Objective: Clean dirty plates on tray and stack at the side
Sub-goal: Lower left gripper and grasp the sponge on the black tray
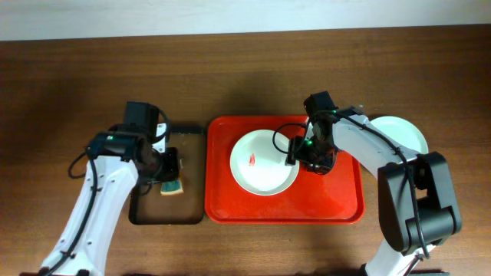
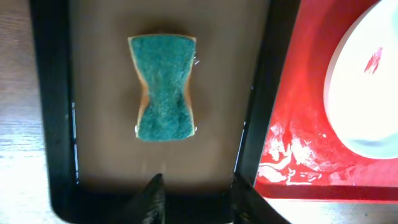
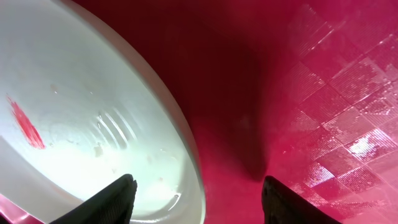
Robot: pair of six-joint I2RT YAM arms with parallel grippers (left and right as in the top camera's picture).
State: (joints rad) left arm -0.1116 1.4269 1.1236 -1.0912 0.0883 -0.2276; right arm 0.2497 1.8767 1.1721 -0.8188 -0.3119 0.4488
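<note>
- the white plate (image 1: 265, 175) sits flat on the red tray (image 1: 337, 201), a bit left of the tray's middle, open side up
- there's a red smear (image 1: 252, 160) on the plate floor, left of centre from overhead, so it's not clean yet
- the right gripper (image 3: 198, 190) is down at that plate's right edge w/ its jaws part open
- one of its fingers (image 3: 118, 196) is over the inside of the plate and the other is over bare tray, w/ the rim running btwn them
- neither finger looks to be touching the rim, so it's open and holding nothing afaict
- close up, the plate floor near the rim has faint ripples and a few small specks
- a pale plate (image 1: 403, 132) is off the tray, on the table (image 1: 77, 77) just past the tray's top right corner
- it's partly hidden behind the right arm, so I can't tell if there's one plate there or more
- a black tray (image 1: 192, 213) w/ a brown floor sits side by side w/ the red tray, close on its left
- a sponge (image 2: 163, 87) lies flat on the brown floor, green scrub side up, waisted shape, w/ a yellowish layer peeking out at the edges
- the left gripper (image 2: 199, 196) hangs over the black tray near the sponge
- its wrist cam shows both fingertips apart w/ nothing in the gap, and the sponge is ahead of the tips, not btwn them
- so the left one is open too and not gripping anything
</note>
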